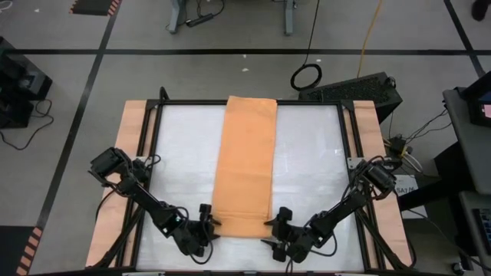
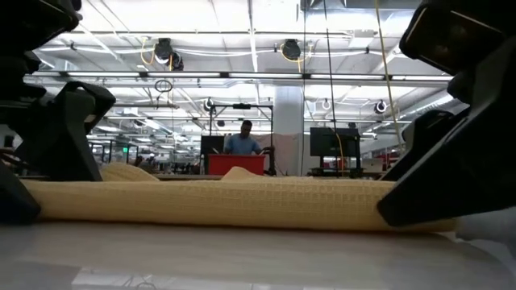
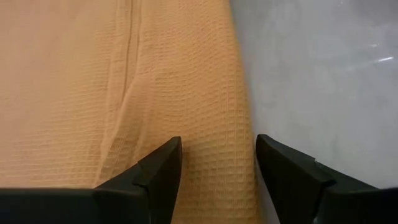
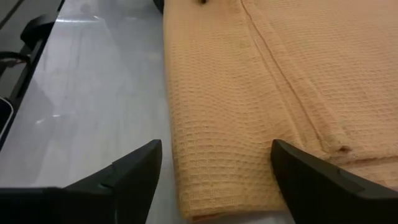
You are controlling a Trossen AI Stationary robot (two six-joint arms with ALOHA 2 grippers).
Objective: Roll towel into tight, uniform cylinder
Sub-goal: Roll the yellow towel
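Towel (image 1: 246,165) lies as a long folded strip down the middle of the table (image 1: 314,161), running from 12 o'clock, where its far end reaches the table frame, to 6 o'clock, where its near end sits between the two grippers. Orange-tan waffle weave; a stitched seam runs lengthwise along it. Near end shows a slight raised lip in the low view, so rolling looks barely begun, if at all.

Left gripper (image 1: 209,225) at about 7 o'clock, at the near left corner of the strip. Fingers (image 3: 158,177) spread, straddling the long edge of the cloth with nothing pinched.

Right gripper (image 1: 276,225) at about 5 o'clock, at the near right corner. Fingers (image 4: 134,171) spread wide over the corner, one over bare table, the other over cloth; no hold taken.

Handling, as a judgement: cloth is light, soft and limp, with no stiffness to carry a shape. Layers of the fold could slide over each other, and the smooth white table top will likely let the whole strip skid if pushed. Weave is coarse enough to give the fingers some bite.

Best hold looks to be the two near corners at once, pinching all layers at the end hem, then turning both over evenly toward 12 o'clock. Uneven pull would likely cone the roll.
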